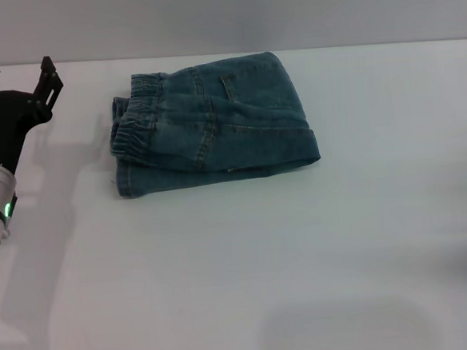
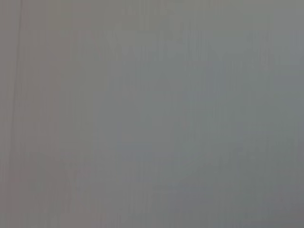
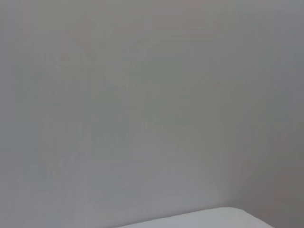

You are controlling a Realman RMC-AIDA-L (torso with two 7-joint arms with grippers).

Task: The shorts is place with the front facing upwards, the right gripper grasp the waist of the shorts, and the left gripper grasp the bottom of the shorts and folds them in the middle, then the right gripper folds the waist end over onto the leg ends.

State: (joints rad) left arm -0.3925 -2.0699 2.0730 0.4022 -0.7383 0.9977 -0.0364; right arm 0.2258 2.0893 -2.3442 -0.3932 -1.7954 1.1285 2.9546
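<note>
The blue denim shorts (image 1: 214, 124) lie folded into a compact stack at the back middle of the white table (image 1: 248, 262) in the head view. Their gathered elastic waist (image 1: 138, 121) sits on top at the stack's left end, and the rounded fold (image 1: 310, 147) is at its right end. A flat edge of the lower layer (image 1: 126, 185) shows under the waistband, near the front left corner of the stack. My left gripper (image 1: 18, 76) hovers at the far left, well apart from the shorts, open and holding nothing. The right gripper is out of view.
The table's far edge (image 1: 369, 44) meets a plain grey wall. The left wrist view shows only a blank grey surface. In the right wrist view there is grey wall and a corner of the white table (image 3: 209, 218).
</note>
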